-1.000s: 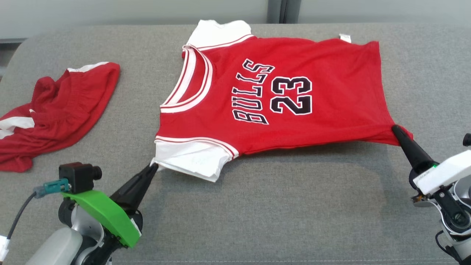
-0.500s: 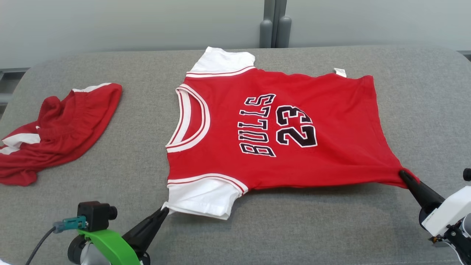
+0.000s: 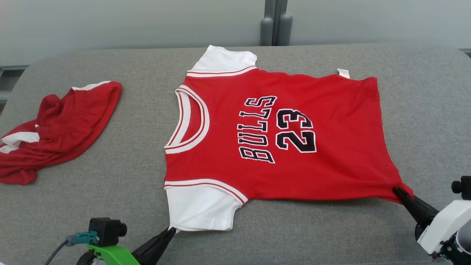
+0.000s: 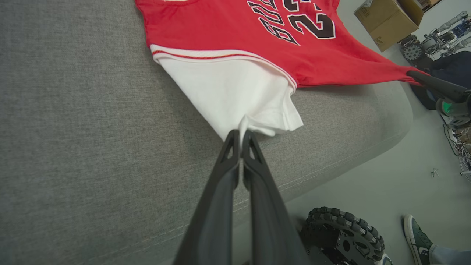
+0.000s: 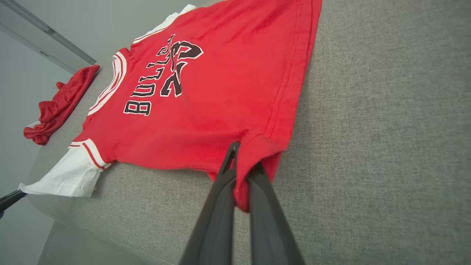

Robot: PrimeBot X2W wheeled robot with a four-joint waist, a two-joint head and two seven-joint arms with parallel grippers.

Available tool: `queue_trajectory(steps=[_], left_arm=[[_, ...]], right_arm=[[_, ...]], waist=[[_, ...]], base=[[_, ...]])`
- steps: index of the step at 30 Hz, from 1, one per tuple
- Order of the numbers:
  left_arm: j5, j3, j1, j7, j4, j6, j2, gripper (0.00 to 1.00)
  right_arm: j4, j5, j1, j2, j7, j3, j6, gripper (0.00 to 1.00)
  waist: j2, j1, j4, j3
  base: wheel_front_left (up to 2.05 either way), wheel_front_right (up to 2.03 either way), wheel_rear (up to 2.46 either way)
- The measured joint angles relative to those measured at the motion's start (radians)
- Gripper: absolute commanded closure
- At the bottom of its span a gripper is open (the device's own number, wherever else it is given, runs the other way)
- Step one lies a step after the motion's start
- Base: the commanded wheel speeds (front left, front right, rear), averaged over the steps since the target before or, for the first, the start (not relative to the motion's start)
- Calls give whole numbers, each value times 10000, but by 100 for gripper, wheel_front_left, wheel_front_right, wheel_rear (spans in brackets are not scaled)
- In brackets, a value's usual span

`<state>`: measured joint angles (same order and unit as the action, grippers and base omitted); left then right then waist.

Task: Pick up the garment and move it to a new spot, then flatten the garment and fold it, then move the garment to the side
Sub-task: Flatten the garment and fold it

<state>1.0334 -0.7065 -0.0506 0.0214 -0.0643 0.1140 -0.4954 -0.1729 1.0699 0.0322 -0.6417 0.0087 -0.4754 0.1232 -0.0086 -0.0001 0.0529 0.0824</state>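
Note:
The garment point(image 3: 287, 125) is a red jersey with white sleeves and "BULLS 23" in black, spread face up on the grey cushion, collar to the left. My left gripper point(image 3: 171, 230) is shut on the corner of the near white sleeve point(image 4: 239, 92), with the cloth pinched between its fingertips point(image 4: 241, 134). My right gripper point(image 3: 398, 191) is shut on the near hem corner at the lower right, and red cloth bunches around its fingers point(image 5: 241, 154). The near edge of the garment point(image 5: 206, 95) is stretched between the two grippers.
A crumpled pair of red shorts point(image 3: 55, 129) with white trim lies at the left of the cushion. The cushion's front edge point(image 4: 331, 162) runs just under my grippers. Beyond it are the floor, a wheel point(image 4: 342, 235), a person's shoe point(image 4: 415, 239) and a cardboard box point(image 4: 390, 22).
The camera tilted, shifting the whole scene down. Both grippers drew the jersey's near edge toward me, and the near sleeve and body now lie flatter on the cushion.

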Motion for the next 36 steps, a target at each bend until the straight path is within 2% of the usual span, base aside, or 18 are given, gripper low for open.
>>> queue_trajectory(steps=[19, 20, 23, 26, 27, 28, 29, 30, 31, 36], left_arm=[[-219, -84, 0, 0, -284, -173, 52, 100], [-224, -92, 0, 4, -313, -173, 69, 99], [-263, -132, 0, 42, -497, -173, 107, 92], [-345, -138, -1, 42, -596, -174, 115, 58], [-345, -138, -1, 42, -614, -174, 125, 58], [-345, -136, -1, 40, -633, -174, 136, 42], [-347, -136, -1, 40, -654, -174, 150, 0], [-347, -128, -2, 36, -683, -174, 163, 0], [-347, -127, -2, 27, -717, -174, 178, 0], [-366, -115, -4, -10, -894, -228, 226, 0]], right_arm=[[-470, -201, -36, 86, -435, -259, 0, 100], [-512, -232, -40, 100, -437, -280, 0, 97], [-621, -257, -60, 138, -512, -372, 0, 90], [-754, -330, -91, 228, -522, -556, 0, 85], [-788, -328, -92, 267, -523, -583, 0, 85], [-830, -328, -92, 311, -522, -606, 0, 80], [-872, -328, -93, 353, -522, -629, 0, 66], [-915, -326, -93, 385, -522, -662, 0, 59], [-941, -328, -94, 401, -523, -692, 0, 2], [-1195, -339, -139, 428, -556, -742, 0, 0]], waist=[[0, 0, -62, 173], [0, 0, -62, 176], [0, 0, -60, 184], [0, 0, -60, 200], [0, 0, -59, 204], [0, 0, -58, 207], [0, 0, -56, 211], [0, 0, -54, 214], [0, 0, -51, 217], [0, 0, -42, 220]], base=[[0, 0, 0], [0, 0, 0], [0, 0, 0], [0, 0, 0], [0, 0, 0], [0, 0, 0], [0, 0, 0], [0, 0, 0], [0, 0, 0], [0, 0, 0]])
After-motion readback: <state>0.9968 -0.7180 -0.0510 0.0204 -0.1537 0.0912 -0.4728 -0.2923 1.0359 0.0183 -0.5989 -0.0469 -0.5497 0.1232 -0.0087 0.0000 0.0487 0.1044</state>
